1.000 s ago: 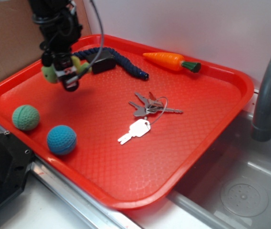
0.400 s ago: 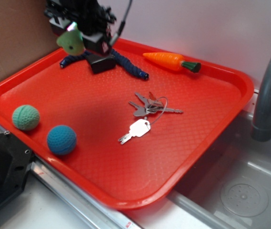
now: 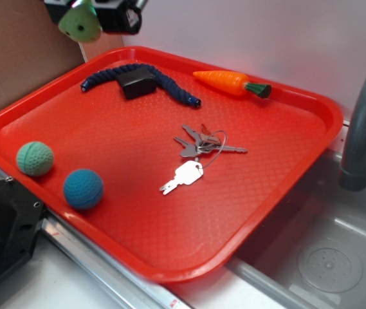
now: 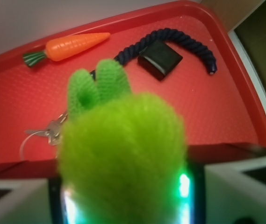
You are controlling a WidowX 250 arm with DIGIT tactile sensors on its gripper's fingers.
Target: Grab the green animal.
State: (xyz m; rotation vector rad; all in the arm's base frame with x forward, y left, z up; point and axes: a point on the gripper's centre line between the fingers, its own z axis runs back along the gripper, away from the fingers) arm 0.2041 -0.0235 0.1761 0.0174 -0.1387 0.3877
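The green animal [image 3: 80, 24] is a fuzzy yellow-green plush, held in my gripper [image 3: 96, 16] high above the red tray's [image 3: 298, 96] back left corner. The gripper is shut on it and mostly cut off by the frame's top edge. In the wrist view the green animal [image 4: 123, 149] fills the middle of the frame, its two darker green limbs pointing up, between my glowing fingers [image 4: 184, 186]. The tray [image 4: 11, 93] lies well below it.
On the tray lie an orange carrot [image 3: 224, 81], a dark blue rope [image 3: 170, 87] with a black block [image 3: 136, 82], a bunch of keys [image 3: 199, 151], a teal-green ball [image 3: 35, 158] and a blue ball [image 3: 83, 188]. A grey tap [image 3: 363, 122] and sink stand at the right.
My gripper has risen from just above the tray's back left to near the frame's top, carrying the green animal up with it. Everything on the tray has stayed put.
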